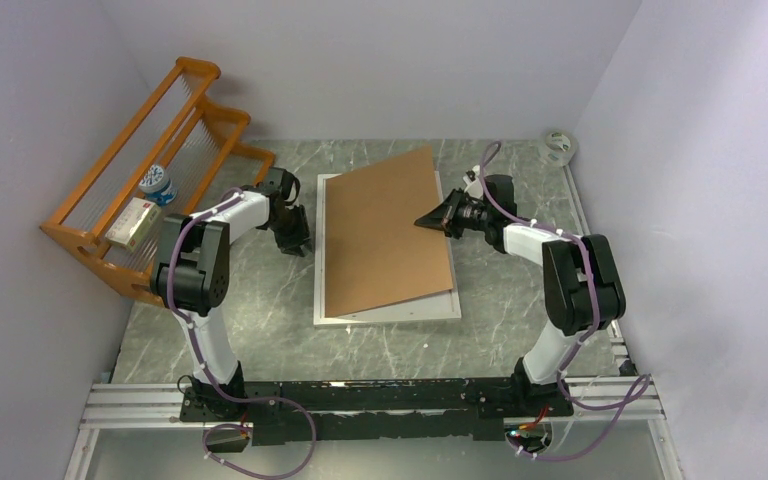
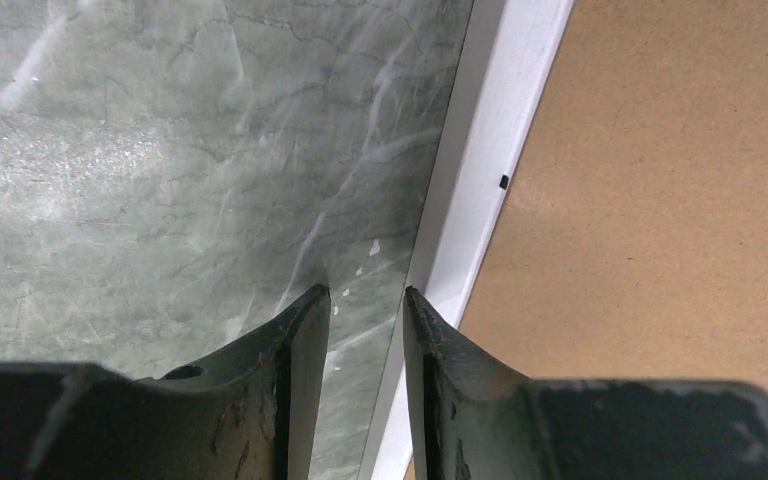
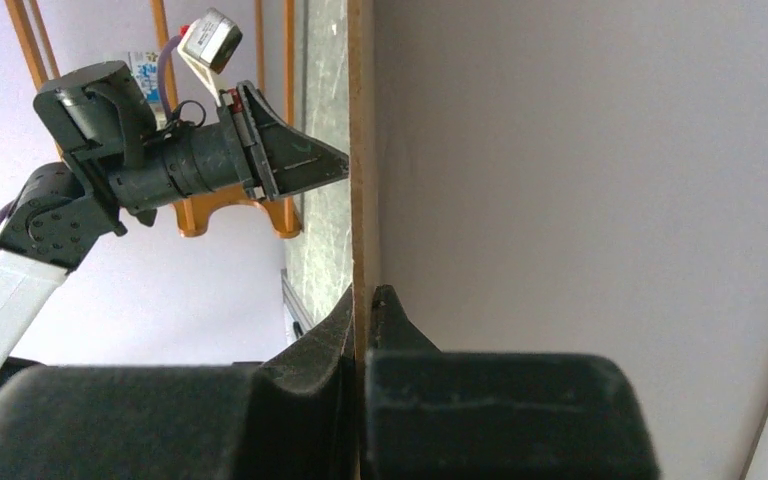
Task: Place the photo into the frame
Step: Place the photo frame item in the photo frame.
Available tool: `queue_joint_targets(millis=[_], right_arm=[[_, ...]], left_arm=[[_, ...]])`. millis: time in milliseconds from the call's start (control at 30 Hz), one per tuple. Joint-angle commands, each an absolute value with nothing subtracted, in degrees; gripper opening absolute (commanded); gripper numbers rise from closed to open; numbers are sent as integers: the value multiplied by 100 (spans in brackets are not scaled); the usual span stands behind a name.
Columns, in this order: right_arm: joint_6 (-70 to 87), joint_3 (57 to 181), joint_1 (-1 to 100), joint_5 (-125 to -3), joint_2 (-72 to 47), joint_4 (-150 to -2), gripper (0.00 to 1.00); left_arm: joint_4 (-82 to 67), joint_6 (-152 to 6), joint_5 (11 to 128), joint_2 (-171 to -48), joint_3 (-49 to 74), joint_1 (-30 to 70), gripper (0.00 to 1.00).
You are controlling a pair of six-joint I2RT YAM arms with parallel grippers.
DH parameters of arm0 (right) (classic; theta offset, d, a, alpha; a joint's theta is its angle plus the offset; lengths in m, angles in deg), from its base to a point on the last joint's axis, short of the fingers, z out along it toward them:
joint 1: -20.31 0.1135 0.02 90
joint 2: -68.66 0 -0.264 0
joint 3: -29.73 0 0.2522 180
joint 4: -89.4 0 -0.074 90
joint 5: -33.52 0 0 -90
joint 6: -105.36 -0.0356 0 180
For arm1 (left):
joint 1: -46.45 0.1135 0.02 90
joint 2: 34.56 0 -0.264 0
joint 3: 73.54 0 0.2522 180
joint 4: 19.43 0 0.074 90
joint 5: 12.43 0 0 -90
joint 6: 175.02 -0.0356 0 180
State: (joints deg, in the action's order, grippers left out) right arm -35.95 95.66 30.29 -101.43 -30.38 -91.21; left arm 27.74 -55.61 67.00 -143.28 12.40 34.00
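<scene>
The white frame (image 1: 390, 312) lies flat on the marble table; its white left rail shows in the left wrist view (image 2: 480, 170). A brown backing board (image 1: 385, 230) lies askew over it, with its right side lifted. My right gripper (image 1: 432, 220) is shut on the board's right edge, and the thin edge (image 3: 361, 150) runs between its jaws (image 3: 364, 295). My left gripper (image 1: 297, 240) is open and empty, low over the table just left of the frame's left rail (image 2: 365, 295). The board fills the right of that view (image 2: 660, 200). The photo is not visible.
An orange wooden rack (image 1: 150, 170) stands at the back left and holds a small box (image 1: 132, 222) and a jar (image 1: 158, 184). A tape roll (image 1: 558, 147) sits at the back right corner. Grey walls close in on three sides.
</scene>
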Motion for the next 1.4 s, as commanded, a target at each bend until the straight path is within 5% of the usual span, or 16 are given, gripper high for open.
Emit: queue_joint_targets(millis=[0, 433, 1067, 1367], right_arm=[[-3475, 9544, 3071, -10255, -2722, -9270, 0], [-3570, 9458, 3094, -10246, -3356, -10039, 0], [-2342, 10210, 3361, -9588, -3542, -8215, 64], [-1965, 10474, 3471, -8921, -3580, -7286, 76]], left_arm=[[2619, -5586, 6533, -14346, 1208, 3397, 39], [2606, -5622, 6396, -14294, 1121, 3397, 39], [2957, -5687, 6488, -14158, 1348, 3406, 42], [3042, -5742, 6479, -14056, 1333, 3423, 43]])
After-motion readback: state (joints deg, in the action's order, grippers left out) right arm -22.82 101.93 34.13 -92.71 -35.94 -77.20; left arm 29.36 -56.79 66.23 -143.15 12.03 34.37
